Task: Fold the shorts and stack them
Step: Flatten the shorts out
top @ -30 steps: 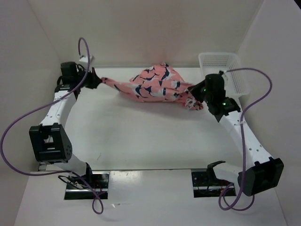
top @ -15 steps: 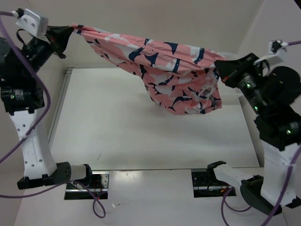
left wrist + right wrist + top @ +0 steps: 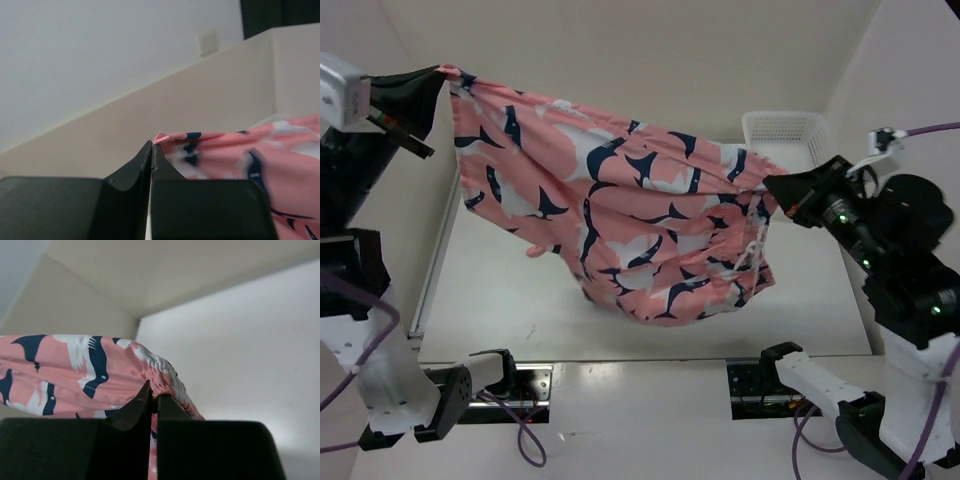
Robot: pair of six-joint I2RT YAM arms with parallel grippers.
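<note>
Shorts (image 3: 640, 230) hung aloft, white basket (image 3: 782, 126) behind

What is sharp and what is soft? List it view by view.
Top view: even light, no glare, the shorts fairly sharp. Left wrist view: the print on the shorts is smeared and soft, and the fingers are a dark shape close to the lens. Right wrist view: the print is crisp, while the fingers are nearly black.
</note>
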